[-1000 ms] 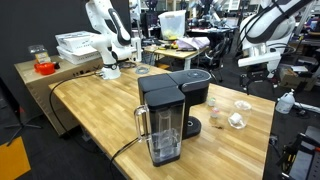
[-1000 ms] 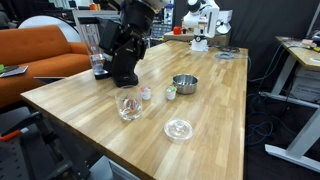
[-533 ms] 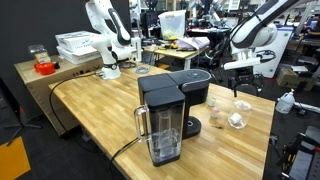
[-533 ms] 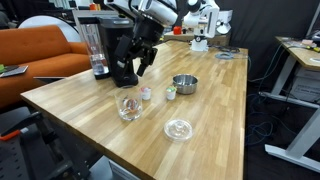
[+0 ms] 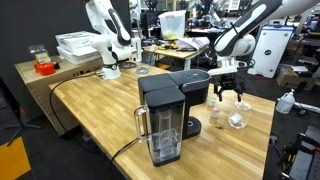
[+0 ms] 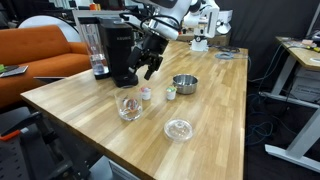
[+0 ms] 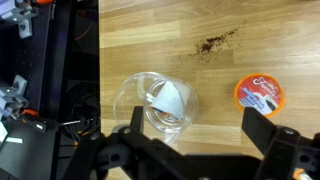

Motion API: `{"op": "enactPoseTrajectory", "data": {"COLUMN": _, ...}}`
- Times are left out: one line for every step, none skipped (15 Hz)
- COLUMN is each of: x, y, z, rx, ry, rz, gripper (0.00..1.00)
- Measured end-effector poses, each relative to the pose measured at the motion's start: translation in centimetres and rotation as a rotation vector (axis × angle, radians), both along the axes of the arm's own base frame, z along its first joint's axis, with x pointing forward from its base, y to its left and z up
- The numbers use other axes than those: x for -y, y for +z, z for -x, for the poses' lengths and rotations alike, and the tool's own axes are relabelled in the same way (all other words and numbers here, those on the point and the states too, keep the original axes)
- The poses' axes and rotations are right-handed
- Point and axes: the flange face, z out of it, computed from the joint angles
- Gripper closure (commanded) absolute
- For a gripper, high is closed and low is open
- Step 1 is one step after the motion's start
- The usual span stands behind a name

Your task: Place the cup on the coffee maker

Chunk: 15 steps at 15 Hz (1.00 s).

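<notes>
Compared with a second ago, we see the gripper (image 5: 229, 95) down from its high spot and hanging beside the coffee maker (image 5: 170, 112), over the small things on the table (image 5: 95, 110). Those things lie where they lay. The gripper's fingers are spread wide and hold nothing.

In an exterior view we count, beside the coffee maker, one clear glass (image 6: 128, 107), two small cups, one metal bowl (image 6: 184, 84) and one flat disc (image 6: 179, 129). The cup (image 6: 170, 91), the pale one, stands on the table between the pinkish cup (image 6: 146, 94) and the metal bowl. It is clear of the coffee maker and not on it. The gripper hangs above the small things without touching them.

Only the wrist view looks straight down. There the clear glass (image 7: 160, 103) holds a white cone-shaped piece, and a round orange-rimmed lid (image 7: 260, 96) lies near it. A smear of brown crumbs (image 7: 215, 43) marks the wood. That lid is probably the top of the pinkish cup, though we cannot be sure.
</notes>
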Motion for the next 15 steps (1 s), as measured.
{"op": "enactPoseTrajectory", "data": {"x": -0.1, "y": -0.2, "z": -0.3, "rx": -0.003, "ry": -0.007, "rz": 0.006, "gripper": 0.0}}
{"op": "enactPoseTrajectory", "data": {"x": -0.1, "y": -0.3, "z": -0.4, "rx": -0.005, "ry": -0.014, "rz": 0.013, "gripper": 0.0}}
{"op": "enactPoseTrajectory", "data": {"x": 0.0, "y": -0.3, "z": -0.4, "rx": -0.006, "ry": -0.023, "rz": 0.019, "gripper": 0.0}}
{"op": "enactPoseTrajectory", "data": {"x": 0.3, "y": -0.2, "z": -0.4, "rx": -0.008, "ry": -0.031, "rz": 0.023, "gripper": 0.0}}
{"op": "enactPoseTrajectory", "data": {"x": 0.5, "y": -0.1, "z": -0.3, "rx": -0.011, "ry": -0.038, "rz": 0.025, "gripper": 0.0}}
{"op": "enactPoseTrajectory", "data": {"x": 0.7, "y": 0.1, "z": -0.1, "rx": -0.015, "ry": -0.044, "rz": 0.027, "gripper": 0.0}}
{"op": "enactPoseTrajectory", "data": {"x": 0.9, "y": 0.2, "z": 0.1, "rx": -0.019, "ry": -0.049, "rz": 0.027, "gripper": 0.0}}
{"op": "enactPoseTrajectory", "data": {"x": 0.9, "y": 0.2, "z": 0.4, "rx": -0.024, "ry": -0.051, "rz": 0.027, "gripper": 0.0}}
{"op": "enactPoseTrajectory", "data": {"x": 0.8, "y": 0.3, "z": 0.8, "rx": -0.029, "ry": -0.052, "rz": 0.026, "gripper": 0.0}}
{"op": "enactPoseTrajectory", "data": {"x": 0.6, "y": 0.3, "z": 1.2, "rx": -0.034, "ry": -0.052, "rz": 0.025, "gripper": 0.0}}
{"op": "enactPoseTrajectory", "data": {"x": 0.4, "y": 0.3, "z": 1.6, "rx": -0.04, "ry": -0.05, "rz": 0.024, "gripper": 0.0}}
{"op": "enactPoseTrajectory", "data": {"x": 0.1, "y": 0.3, "z": 2.0, "rx": -0.045, "ry": -0.048, "rz": 0.023, "gripper": 0.0}}
{"op": "enactPoseTrajectory", "data": {"x": -0.1, "y": 0.3, "z": 2.4, "rx": -0.052, "ry": -0.048, "rz": 0.023, "gripper": 0.0}}
{"op": "enactPoseTrajectory", "data": {"x": -0.3, "y": 0.1, "z": 2.7, "rx": -0.059, "ry": -0.049, "rz": 0.023, "gripper": 0.0}}
{"op": "enactPoseTrajectory", "data": {"x": -0.3, "y": -0.1, "z": 3.0, "rx": -0.066, "ry": -0.054, "rz": 0.025, "gripper": 0.0}}
